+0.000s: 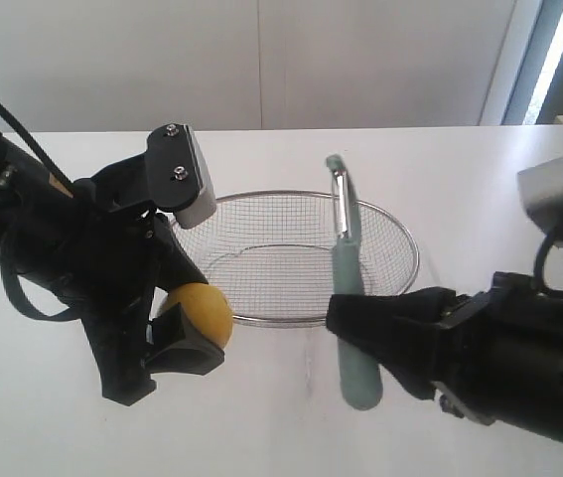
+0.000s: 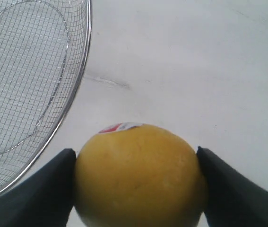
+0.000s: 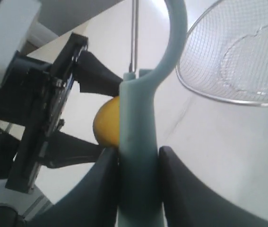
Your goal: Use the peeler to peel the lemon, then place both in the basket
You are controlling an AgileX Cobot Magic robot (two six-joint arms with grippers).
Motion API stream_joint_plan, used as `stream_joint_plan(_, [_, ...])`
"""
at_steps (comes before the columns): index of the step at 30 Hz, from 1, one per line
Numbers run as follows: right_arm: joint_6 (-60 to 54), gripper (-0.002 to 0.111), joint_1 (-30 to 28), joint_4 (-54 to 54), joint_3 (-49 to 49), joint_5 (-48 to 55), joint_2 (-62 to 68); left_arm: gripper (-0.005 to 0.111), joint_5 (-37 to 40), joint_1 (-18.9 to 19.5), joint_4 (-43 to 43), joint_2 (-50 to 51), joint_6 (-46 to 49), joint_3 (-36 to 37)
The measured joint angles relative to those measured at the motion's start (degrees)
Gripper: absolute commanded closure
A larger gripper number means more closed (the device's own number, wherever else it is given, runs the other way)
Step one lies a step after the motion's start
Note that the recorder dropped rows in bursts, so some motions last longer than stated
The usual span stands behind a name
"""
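My left gripper (image 1: 184, 333) is shut on the yellow lemon (image 1: 202, 313), just in front of the wire basket's (image 1: 415, 260) near-left rim. In the left wrist view the lemon (image 2: 138, 177) fills the gap between both black fingers (image 2: 34, 194), a sticker on its far side. My right gripper (image 1: 346, 318) is shut on the pale teal peeler (image 1: 346, 288), gripping its handle; the blade end stands over the basket. In the right wrist view the peeler (image 3: 138, 156) is pinched between the fingers, with the lemon (image 3: 108, 123) and the left arm behind it and the basket (image 3: 195, 87) to one side.
The white table (image 1: 261, 417) carries the basket in its middle. A white wall runs along the table's far edge. The left arm's camera housing (image 1: 187, 179) hangs over the basket's left rim. The right arm's body (image 1: 519, 358) fills the front right.
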Motion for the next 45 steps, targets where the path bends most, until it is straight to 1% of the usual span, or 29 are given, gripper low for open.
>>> stream_joint_plan(4, [1.5,0.108,0.0,-2.7,0.1,6.4,-2.5,0.107,0.0,0.0,0.0,0.0,0.0,0.0])
stream_joint_plan(8, [1.7,0.108,0.0,-3.4,2.7,14.1,-2.6,0.107,0.0,0.0,-0.3,0.0,0.0,0.0])
stream_joint_plan(11, [1.7,0.108,0.0,-2.9,5.8,17.0,-1.1,0.107,0.0,0.0,-0.6,0.0,0.0,0.0])
stream_joint_plan(15, [2.4,0.108,0.0,-2.4,8.1,16.9,1.7,0.107,0.0,0.0,-0.6,0.0,0.0,0.0])
stream_joint_plan(25, [3.0,0.108,0.0,-1.9,8.3,4.7,14.0,0.107,0.0,0.0,-0.6,0.0,0.0,0.0])
stream_joint_plan(30, [2.8,0.108,0.0,-1.7,5.1,-1.8,20.0,0.107,0.0,0.0,-0.6,0.0,0.0,0.0])
stream_joint_plan(38, [1.4,0.108,0.0,-1.5,-1.2,-9.6,27.5,0.107,0.0,0.0,-0.6,0.0,0.0,0.0])
stream_joint_plan(40, [0.4,0.108,0.0,-0.5,-2.2,-12.2,29.3,0.107,0.0,0.0,-0.8,0.0,0.0,0.0])
stream_joint_plan(45, [-6.8,0.108,0.0,6.4,-3.0,-18.2,33.2,0.107,0.0,0.0,-1.0,0.0,0.0,0.0])
